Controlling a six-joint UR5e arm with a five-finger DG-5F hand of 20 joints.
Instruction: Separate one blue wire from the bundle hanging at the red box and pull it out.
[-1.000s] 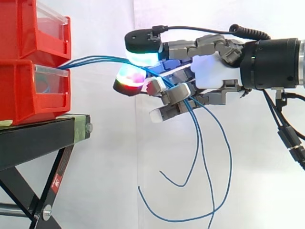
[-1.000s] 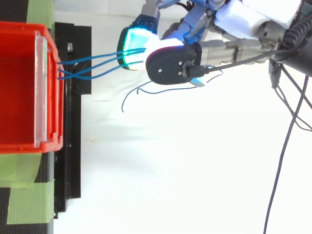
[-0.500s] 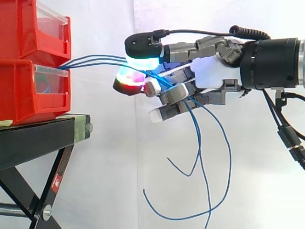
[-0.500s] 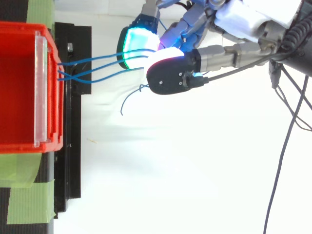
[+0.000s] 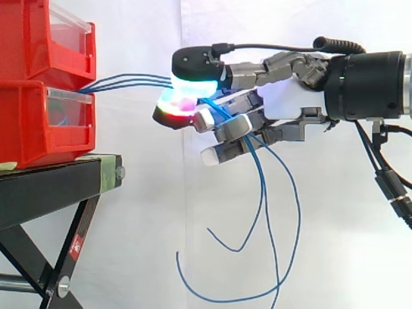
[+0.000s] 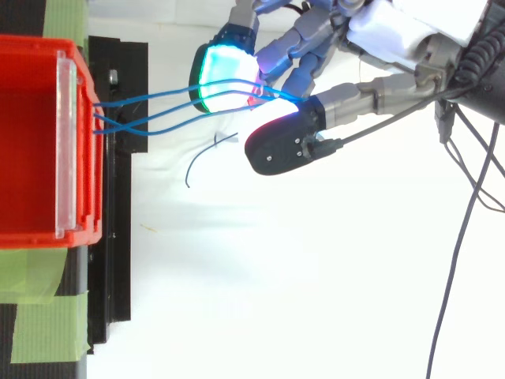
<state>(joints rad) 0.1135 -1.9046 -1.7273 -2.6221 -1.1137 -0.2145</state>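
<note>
Three blue wires (image 5: 129,80) span from the red bin (image 5: 32,129) rightward to the hand (image 5: 283,96), whose curled fingers (image 5: 235,125) clasp the whole bundle. Current step: separation. Next: isolate one wire, then pull it right.

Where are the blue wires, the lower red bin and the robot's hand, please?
blue wires (image 5: 129,78), side view, the stretch between bin and hand.
lower red bin (image 5: 26,125), side view, its side wall.
hand (image 5: 283,96), side view, its white palm.

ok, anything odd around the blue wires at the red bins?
Yes: all three thin blue wires run from the stacked red plastic bins into the hand together, crossing beside the bins; none is separated yet.
</note>
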